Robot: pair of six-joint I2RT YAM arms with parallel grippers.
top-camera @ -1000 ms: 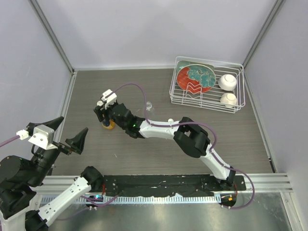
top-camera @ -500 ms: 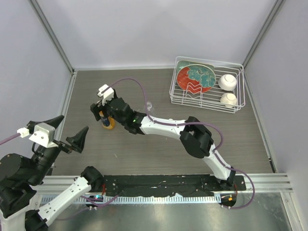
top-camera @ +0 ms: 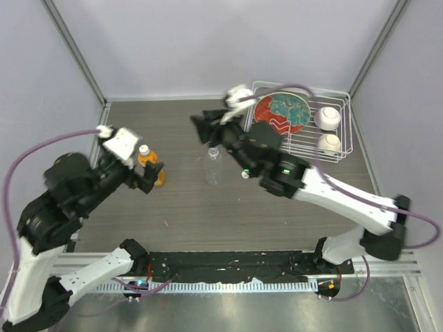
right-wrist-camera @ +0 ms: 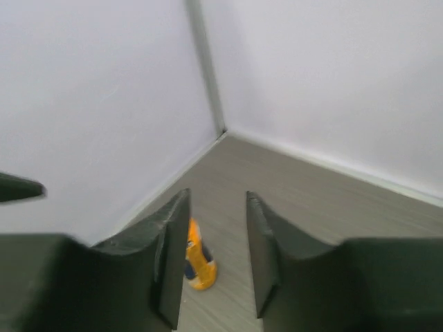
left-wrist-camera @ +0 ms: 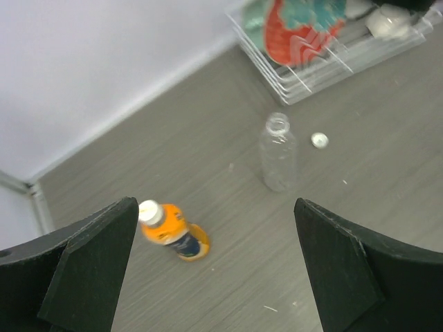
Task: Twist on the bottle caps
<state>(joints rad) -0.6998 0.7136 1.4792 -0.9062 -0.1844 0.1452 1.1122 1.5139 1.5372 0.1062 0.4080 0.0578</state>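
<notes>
— Orange bottle [top-camera: 152, 168]: short, orange liquid, orange label with a dark patch. It stands on the grey wood-grain table [top-camera: 180, 214], left of centre. A pale cap [top-camera: 144, 149] sits on its neck. Screwed tight or only resting there, cannot tell.

— And the other one?

— Clear bottle [top-camera: 213, 169]: colourless, taller, upright near the middle of the table, well apart from the orange bottle. Its neck is open. The white cap [top-camera: 244, 175] lies on the table just beside it, on the side toward the wire rack [top-camera: 344, 153], not touching.

— Grippers?

— Left gripper [left-wrist-camera: 214, 204]: jaws spread wide with nothing between them, hanging over the table near the orange bottle. Right gripper [right-wrist-camera: 217, 196]: high over the far part of the table, fingers parted by a narrow gap and gripping nothing. The orange bottle shows far below through that gap.

— The rack?

— Far right corner. A red-and-teal plate [top-camera: 280, 111] stands in it.
</notes>
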